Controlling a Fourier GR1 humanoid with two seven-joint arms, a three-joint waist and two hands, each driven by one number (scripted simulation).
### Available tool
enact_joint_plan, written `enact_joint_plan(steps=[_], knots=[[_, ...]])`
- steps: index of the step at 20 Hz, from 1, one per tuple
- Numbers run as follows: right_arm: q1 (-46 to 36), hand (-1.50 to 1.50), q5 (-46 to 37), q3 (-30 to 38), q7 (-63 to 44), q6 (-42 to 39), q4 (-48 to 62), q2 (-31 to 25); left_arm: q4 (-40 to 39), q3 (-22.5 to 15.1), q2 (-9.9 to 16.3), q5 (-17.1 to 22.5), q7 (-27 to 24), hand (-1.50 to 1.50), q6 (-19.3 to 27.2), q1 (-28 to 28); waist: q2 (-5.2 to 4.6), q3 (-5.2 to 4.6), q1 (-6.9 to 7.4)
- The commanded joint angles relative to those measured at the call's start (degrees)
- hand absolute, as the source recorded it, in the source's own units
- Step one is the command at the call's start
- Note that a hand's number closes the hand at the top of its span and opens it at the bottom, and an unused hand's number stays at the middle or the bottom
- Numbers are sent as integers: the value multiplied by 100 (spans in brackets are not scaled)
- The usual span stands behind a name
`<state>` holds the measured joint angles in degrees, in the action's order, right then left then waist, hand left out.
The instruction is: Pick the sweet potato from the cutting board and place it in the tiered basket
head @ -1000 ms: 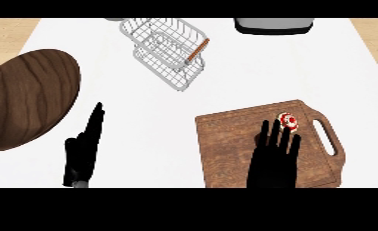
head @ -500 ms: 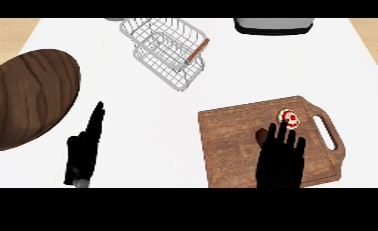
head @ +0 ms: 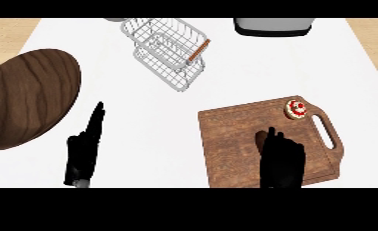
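On the cutting board, the grasp step is judged underway: the right hand is closing on the brown sweet potato. The right hand is curled, fingers drawn together. A small round red-and-cream item (a small cake, presumably) sits at 1 o'clock from it, untouched. Next, a firm grip and a lift seem required; the tiered basket waits at 11 o'clock. The left hand rests open on the tabletop.

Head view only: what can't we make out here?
- Board under the right hand: hidden by hand.
- Dark appliance: cut by top band.
- Round wooden top: cut by left edge.
- Item at the board's handle: too small to show fine detail.
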<state>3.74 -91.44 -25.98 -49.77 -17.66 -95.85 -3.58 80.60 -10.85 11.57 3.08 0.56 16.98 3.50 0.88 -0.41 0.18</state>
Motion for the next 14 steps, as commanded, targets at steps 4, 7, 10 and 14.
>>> enact_joint_plan(steps=[4, 7, 10, 14], knots=[[11, 150, -592, -379, 176, 731, 615, -479, -216, 81, -83, -52, 28, 0, -35, -61, -86, 42, -17], [-619, 150, 712, -552, -834, 536, 840, 339, -114, -82, -198, -100, -131, 0, -49, 155, -106, 48, 81], [-497, 150, 2047, -773, -1500, 583, 273, 344, -109, 87, -33, 41, -150, 0, -219, -3, -150, 63, 192], [-1043, 150, 2517, -1202, -2492, 1272, -169, 348, -129, -20, -108, -86, -42, 0, -115, 75, -105, 48, 170]])
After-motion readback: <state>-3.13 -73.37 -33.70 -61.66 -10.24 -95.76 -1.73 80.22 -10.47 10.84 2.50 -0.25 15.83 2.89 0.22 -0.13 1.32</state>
